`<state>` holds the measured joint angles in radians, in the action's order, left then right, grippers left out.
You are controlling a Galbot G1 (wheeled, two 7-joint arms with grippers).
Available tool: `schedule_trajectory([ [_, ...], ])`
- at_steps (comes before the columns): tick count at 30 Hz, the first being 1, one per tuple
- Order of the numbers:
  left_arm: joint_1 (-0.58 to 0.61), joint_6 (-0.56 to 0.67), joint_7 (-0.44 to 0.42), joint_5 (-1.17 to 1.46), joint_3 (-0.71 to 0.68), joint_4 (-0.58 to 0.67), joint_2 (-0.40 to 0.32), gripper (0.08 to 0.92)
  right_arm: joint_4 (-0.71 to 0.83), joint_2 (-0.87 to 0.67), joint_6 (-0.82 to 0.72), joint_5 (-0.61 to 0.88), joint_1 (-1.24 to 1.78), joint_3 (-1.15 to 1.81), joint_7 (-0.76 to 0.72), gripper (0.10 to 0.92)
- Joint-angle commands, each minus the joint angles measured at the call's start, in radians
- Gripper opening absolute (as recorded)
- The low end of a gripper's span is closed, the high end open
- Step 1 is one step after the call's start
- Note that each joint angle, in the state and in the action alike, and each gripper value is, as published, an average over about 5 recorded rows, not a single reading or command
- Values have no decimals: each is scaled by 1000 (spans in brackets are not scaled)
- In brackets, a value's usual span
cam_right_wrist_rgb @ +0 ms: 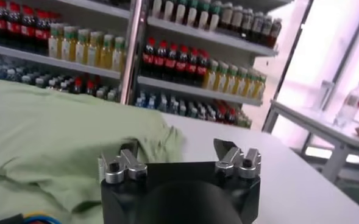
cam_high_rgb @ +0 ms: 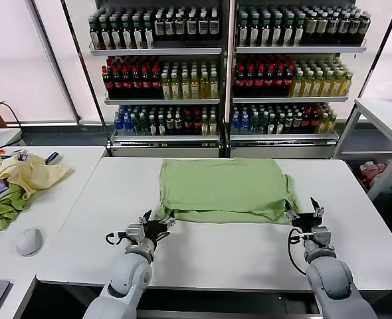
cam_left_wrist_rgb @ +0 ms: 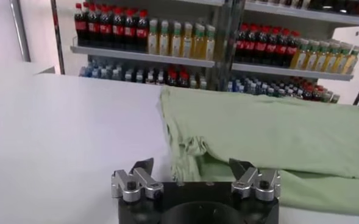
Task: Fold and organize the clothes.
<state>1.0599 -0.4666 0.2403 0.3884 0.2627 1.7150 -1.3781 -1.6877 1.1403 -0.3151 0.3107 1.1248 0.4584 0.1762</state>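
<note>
The light green polo shirt lies folded flat on the white table, its print hidden. My left gripper is open and empty at the shirt's near left corner, just off the cloth. My right gripper is open and empty at the near right corner, beside the bunched sleeve. In the left wrist view the shirt spreads beyond my open left gripper. In the right wrist view the shirt lies to one side of my open right gripper.
A pale yellow garment and darker olive-green cloth lie on the side table at left, with a white mouse. Shelves of bottles stand behind the table. Another white table is at the far right.
</note>
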Motion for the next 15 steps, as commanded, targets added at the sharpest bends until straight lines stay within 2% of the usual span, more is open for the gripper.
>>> schedule_trajectory([
  [1, -18, -10, 6, -21, -10, -64, -1, 719, 25, 3, -118, 117, -7, -6, 16, 801],
  [9, -29, -32, 6, -13, -11, -95, -3, 486, 35, 13, -150, 135, -7, -27, 23, 587],
  [15, -20, -72, 4, 3, -12, -74, 7, 312, 2, 6, -145, 134, 24, -24, 18, 414],
])
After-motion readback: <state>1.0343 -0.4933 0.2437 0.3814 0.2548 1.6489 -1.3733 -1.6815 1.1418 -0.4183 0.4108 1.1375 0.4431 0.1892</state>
